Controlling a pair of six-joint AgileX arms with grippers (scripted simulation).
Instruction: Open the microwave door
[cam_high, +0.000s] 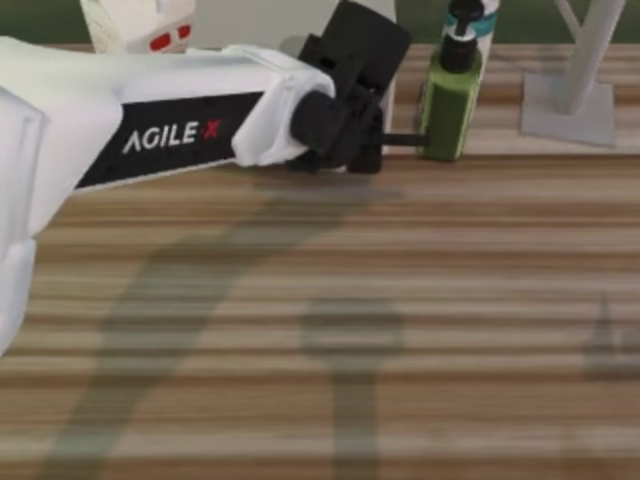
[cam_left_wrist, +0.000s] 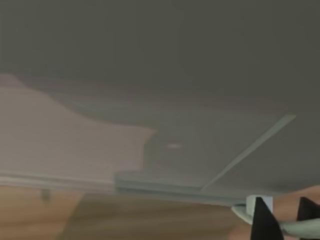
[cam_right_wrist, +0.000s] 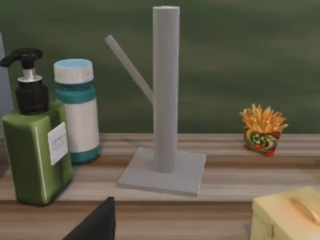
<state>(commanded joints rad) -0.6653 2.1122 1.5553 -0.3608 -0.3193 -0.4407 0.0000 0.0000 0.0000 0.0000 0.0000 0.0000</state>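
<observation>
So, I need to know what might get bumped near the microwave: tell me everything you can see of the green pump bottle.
The green pump bottle is a squarish olive-green bottle, plastic by its look, with a black pump head and a small white label on one side. It stands upright on the wooden table at the far edge, just in front of a teal white-capped bottle. In the top view the left hand reaches almost to it.

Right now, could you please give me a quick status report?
Left gripper at the silver microwave door, fingers on its white handle. Green pump bottle close beside. Right arm out of view.

Even light, soft arm shadows, table (cam_high: 480, 300)
</observation>
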